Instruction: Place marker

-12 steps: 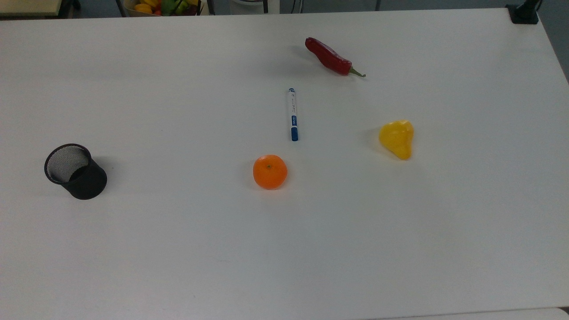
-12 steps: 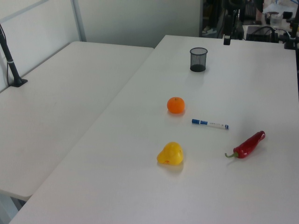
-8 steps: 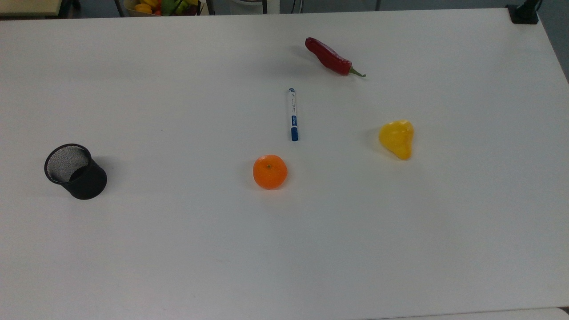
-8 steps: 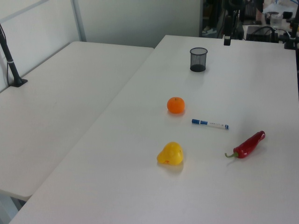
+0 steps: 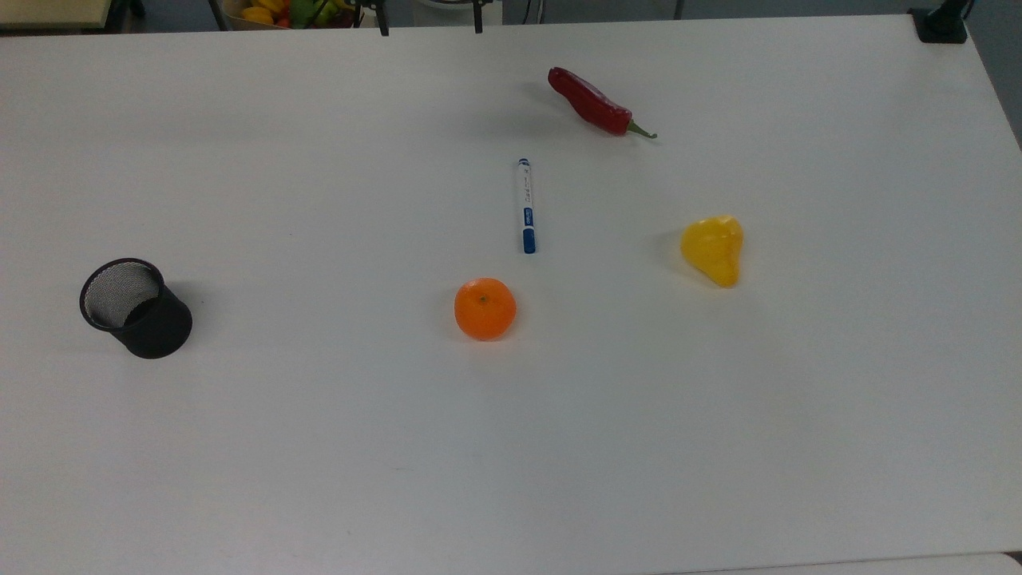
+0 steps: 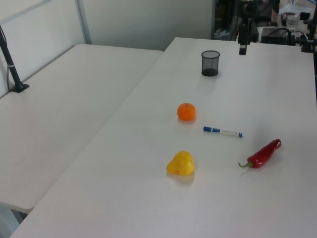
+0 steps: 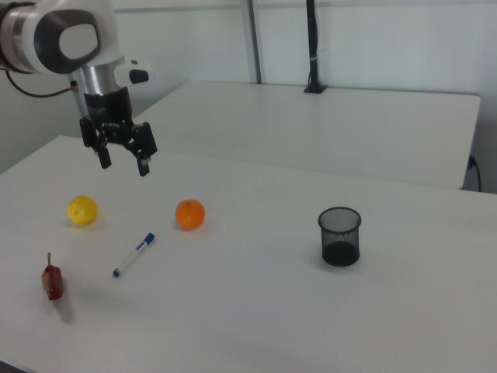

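Five items lie apart on the white table (image 5: 718,447), top view: marker (image 5: 525,205) near centre, blue cap toward the orange (image 5: 485,308); red chilli (image 5: 595,102); yellow pear-shaped fruit (image 5: 713,249); black mesh cup (image 5: 134,307). Left view: marker (image 6: 222,131) between orange and chilli. Right view: gripper (image 7: 123,159) raised above the table, fingers spread, empty; marker (image 7: 133,254) lying flat below it.

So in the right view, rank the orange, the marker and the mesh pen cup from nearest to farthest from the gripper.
1. and 2. Orange, below the gripper toward the right view's right, and marker, almost straight below it: too close to call.
3. Black mesh pen cup, far off on the right view's right.
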You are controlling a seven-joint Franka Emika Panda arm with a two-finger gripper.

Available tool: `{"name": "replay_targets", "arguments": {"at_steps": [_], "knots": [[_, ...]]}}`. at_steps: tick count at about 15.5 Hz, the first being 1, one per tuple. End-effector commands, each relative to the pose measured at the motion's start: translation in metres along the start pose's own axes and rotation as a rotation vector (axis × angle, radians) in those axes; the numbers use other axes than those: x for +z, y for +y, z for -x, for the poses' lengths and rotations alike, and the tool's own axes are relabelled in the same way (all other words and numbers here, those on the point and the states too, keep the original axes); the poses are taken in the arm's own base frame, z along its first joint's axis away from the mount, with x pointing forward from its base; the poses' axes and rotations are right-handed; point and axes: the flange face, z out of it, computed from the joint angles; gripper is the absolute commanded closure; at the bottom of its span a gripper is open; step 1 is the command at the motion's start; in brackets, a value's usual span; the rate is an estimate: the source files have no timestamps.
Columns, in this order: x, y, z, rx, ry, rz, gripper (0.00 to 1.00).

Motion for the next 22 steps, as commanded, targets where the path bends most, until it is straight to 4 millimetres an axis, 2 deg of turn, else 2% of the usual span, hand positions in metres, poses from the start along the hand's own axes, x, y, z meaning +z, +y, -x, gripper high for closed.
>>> {"name": "replay_targets", "arguments": {"at_steps": [1, 5, 9, 11, 15, 18, 22], "knots": [[0.04, -0.027, -0.004, -0.09, -0.033, 0.004, 0.0], [0.085, -0.057, -0.007, -0.129, -0.027, 0.013, 0.0], [0.119, -0.075, -0.023, -0.086, -0.025, 0.021, 0.0], [0.133, -0.079, -0.028, -0.074, -0.005, 0.019, 0.0], [0.176, -0.1, -0.04, -0.121, -0.006, 0.038, 0.0], [0.205, -0.106, -0.051, -0.089, 0.009, 0.046, 0.0], [0.236, -0.119, -0.055, -0.075, 0.0, 0.087, 0.0]]}}
